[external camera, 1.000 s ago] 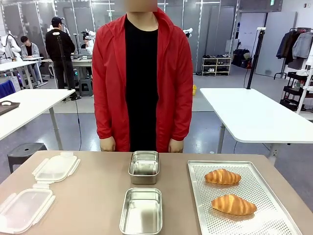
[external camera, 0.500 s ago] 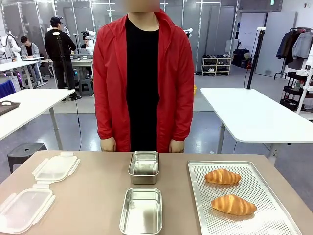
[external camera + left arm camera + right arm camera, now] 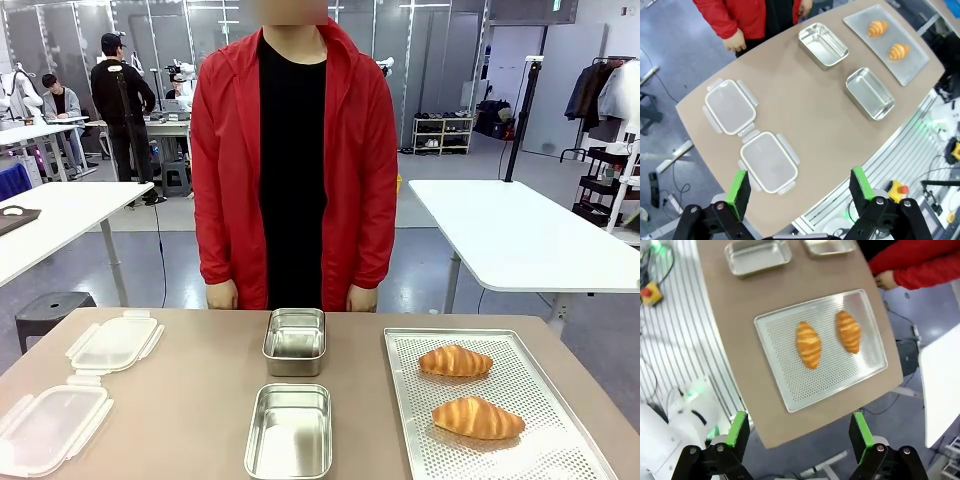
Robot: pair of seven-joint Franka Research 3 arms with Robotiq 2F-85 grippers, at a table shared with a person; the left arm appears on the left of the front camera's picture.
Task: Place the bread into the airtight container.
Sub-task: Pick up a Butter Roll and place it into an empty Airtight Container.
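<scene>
- While no bread has yet been put away, two croissants are seen in the front view on the perforated tray (image 3: 405, 400): the far croissant (image 3: 455, 361) and the near croissant (image 3: 478, 418).
- Both are laid with their long axes running from 9 to 3 o'clock, and the tray is set at 3 o'clock from the two steel boxes on the bench (image 3: 190, 400).
- The near container (image 3: 289, 430) and the far container (image 3: 295, 340) are seen empty, with one clear lid (image 3: 112, 343) and a second lid (image 3: 45, 428) at 9 o'clock from them.
- In the left wrist view, the left jaws are spread wide with nothing held, and both green pads are seen high above the lids.
- From there the bread is placed well off at 1 o'clock, beyond both containers.
- In the right wrist view, the right jaws are likewise released and empty, and the tray is found straight ahead at 12 o'clock.
- Here the croissants' long axes run from 12 to 6 o'clock, while the gap between the pads runs from 9 to 3 o'clock.
- A grip across the short width of the near croissant is therefore judged possible without turning the wrist.
- The right arm is judged the nearer one, and the near container is seen at 11 o'clock from it.
</scene>
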